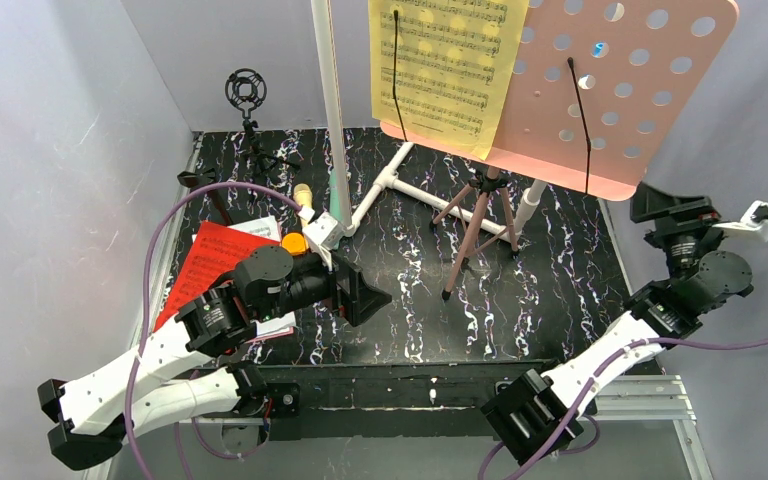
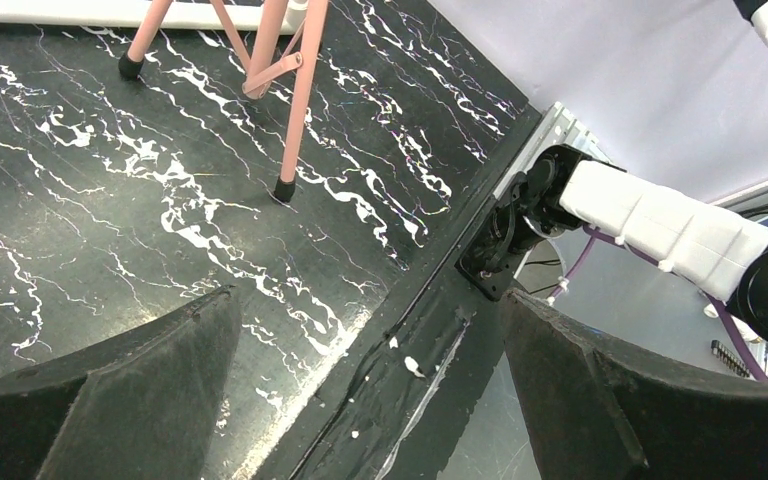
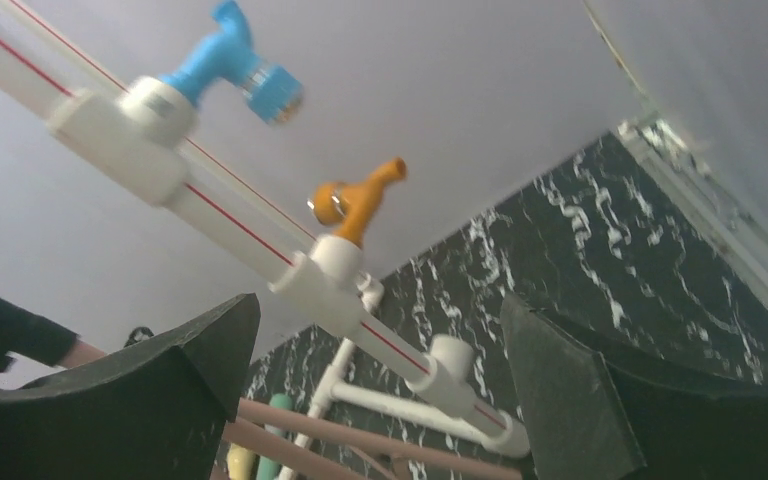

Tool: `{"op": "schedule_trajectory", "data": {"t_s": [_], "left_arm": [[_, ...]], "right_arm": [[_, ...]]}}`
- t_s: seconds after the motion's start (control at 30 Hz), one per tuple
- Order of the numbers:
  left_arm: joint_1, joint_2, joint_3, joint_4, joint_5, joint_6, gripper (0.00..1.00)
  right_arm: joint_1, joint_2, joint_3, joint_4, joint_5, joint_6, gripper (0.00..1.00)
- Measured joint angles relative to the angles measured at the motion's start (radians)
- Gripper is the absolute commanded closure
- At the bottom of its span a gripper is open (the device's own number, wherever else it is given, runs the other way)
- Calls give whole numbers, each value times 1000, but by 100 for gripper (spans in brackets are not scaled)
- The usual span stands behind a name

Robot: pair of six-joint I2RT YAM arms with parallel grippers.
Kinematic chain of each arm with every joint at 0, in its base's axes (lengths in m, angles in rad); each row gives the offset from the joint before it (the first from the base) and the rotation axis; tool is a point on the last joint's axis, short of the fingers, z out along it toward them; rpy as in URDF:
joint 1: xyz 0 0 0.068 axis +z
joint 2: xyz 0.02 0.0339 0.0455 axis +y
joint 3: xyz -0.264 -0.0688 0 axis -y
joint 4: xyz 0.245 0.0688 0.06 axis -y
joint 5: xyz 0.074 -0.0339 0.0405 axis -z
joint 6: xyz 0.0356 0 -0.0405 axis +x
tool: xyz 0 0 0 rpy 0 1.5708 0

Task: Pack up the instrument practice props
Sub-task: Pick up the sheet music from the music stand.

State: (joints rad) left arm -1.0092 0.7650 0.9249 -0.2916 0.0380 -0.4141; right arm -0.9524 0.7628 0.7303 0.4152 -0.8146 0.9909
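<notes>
The pink hole-punched music stand (image 1: pixel 620 80) stands at the back right on tripod legs (image 1: pixel 475 225), with yellow sheet music (image 1: pixel 445 65) clipped to it. A red folder (image 1: pixel 210 262) lies at the left. A yellow microphone (image 1: pixel 303 195) and a mint-green microphone (image 3: pixel 275 410) lie by the pipe frame. My left gripper (image 1: pixel 365 295) hovers open and empty over the mat, right of the folder and apart from the tripod legs (image 2: pixel 295 100). My right gripper (image 1: pixel 672 200) is open and empty at the right wall, below the stand's plate, facing the legs (image 3: pixel 360 430).
A white plastic pipe frame (image 1: pixel 335 120) rises mid-back, carrying a blue tap (image 3: pixel 230 60) and an orange tap (image 3: pixel 355 200). A black shock mount on a small tripod (image 1: pixel 247 95) stands in the back left corner. Grey walls close both sides and the back.
</notes>
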Motion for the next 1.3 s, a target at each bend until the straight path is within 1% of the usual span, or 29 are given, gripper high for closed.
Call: {"op": "schedule_trajectory", "data": {"t_s": [0.03, 0.1, 0.2, 0.4, 0.47, 0.57, 0.7, 0.8, 0.93, 0.97, 1.0, 1.07, 1.1, 1.23, 1.27, 1.3], "left_arm": [[0, 3, 0, 0, 0, 2, 0], [0, 10, 1, 0, 0, 3, 0], [0, 26, 11, 0, 1, 7, 0], [0, 91, 109, -1, 0, 19, 0], [0, 122, 161, -1, -3, 23, 0], [0, 180, 255, -5, -16, 29, 0], [-10, 277, 403, -23, -69, 33, 0], [-48, 350, 514, -51, -139, 48, 0], [-157, 480, 702, -100, -312, 101, 0], [-204, 525, 764, -114, -392, 129, 0], [-228, 550, 795, -117, -432, 144, 0], [-296, 627, 887, -131, -559, 198, 0], [-335, 685, 957, -138, -647, 236, 0], [-401, 868, 1147, -128, -870, 366, 0], [-406, 887, 1167, -123, -894, 385, 0], [-415, 953, 1221, -98, -966, 451, 0]], "right_arm": [[3, -5, -20, -26, -4, -30, 0], [12, -7, -55, -75, -15, -83, 4], [39, -7, -106, -177, -37, -180, 7], [155, -30, -174, -383, -88, -382, 10], [206, -28, -178, -431, -93, -433, 10], [327, -1, -179, -482, -90, -502, 10], [481, 69, -172, -545, -74, -603, 10], [532, 130, -146, -597, -70, -672, 9], [555, 195, -116, -626, -71, -742, 8], [555, 202, -116, -626, -71, -753, 8], [556, 207, -116, -627, -71, -761, 7], [557, 212, -116, -626, -71, -775, 7], [558, 212, -116, -624, -72, -780, 6], [560, 209, -121, -614, -79, -793, 5], [560, 207, -124, -611, -79, -795, 5], [560, 204, -128, -607, -79, -797, 5]]}}
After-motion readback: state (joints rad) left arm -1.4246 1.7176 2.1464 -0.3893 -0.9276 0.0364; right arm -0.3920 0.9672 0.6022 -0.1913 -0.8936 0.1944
